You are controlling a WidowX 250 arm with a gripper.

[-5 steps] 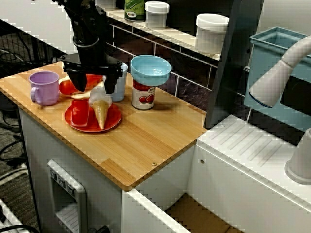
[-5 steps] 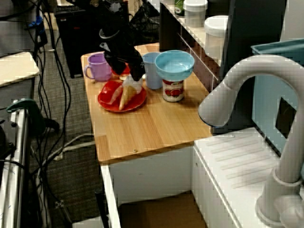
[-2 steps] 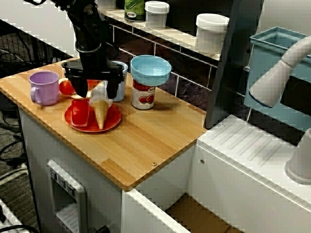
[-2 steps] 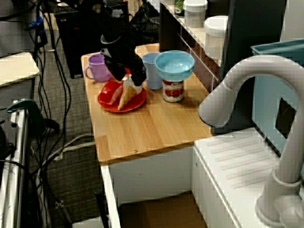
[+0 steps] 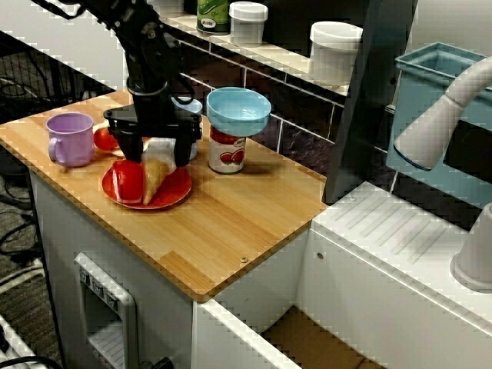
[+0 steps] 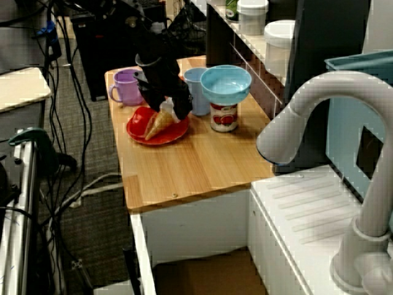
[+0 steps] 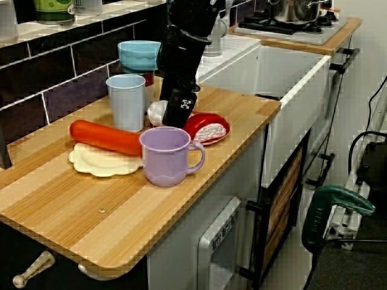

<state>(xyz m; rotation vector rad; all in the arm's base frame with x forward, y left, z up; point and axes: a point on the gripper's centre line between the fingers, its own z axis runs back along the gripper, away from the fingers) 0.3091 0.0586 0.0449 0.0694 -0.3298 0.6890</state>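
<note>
Half of what matters sits under the black arm. In the view facing the tiled wall, the pincer (image 5: 154, 156) hangs low over the red plate (image 5: 175, 194). Its jaws are spread wide to either side of the white scoop end of an ice cream cone (image 5: 153, 178); whether a pad touches it I cannot tell. That cone lies on the plate, tan and waffle-ribbed, with its narrow end toward the near edge. Just beside it is a glossy red piece (image 5: 127, 181), rounded, and what it is I can't make out.

From the mug end, the pincer (image 7: 179, 110) covers nearly all of the cone, and something pale and pinkish (image 7: 209, 132) on the plate stays unclear. A smooth purple mug (image 7: 169, 156) stands nearest. Behind it a scalloped cream plate (image 7: 100, 163) carries a long orange-red roll (image 7: 106, 138). The pale blue tumbler (image 7: 126, 101) is plain here but mostly hidden behind the arm in the wall-facing view. A blue bowl (image 5: 238, 110) rests on a tomato tin (image 5: 227, 154). All of it stands on a striped, pale wooden surface (image 5: 231, 223)
</note>
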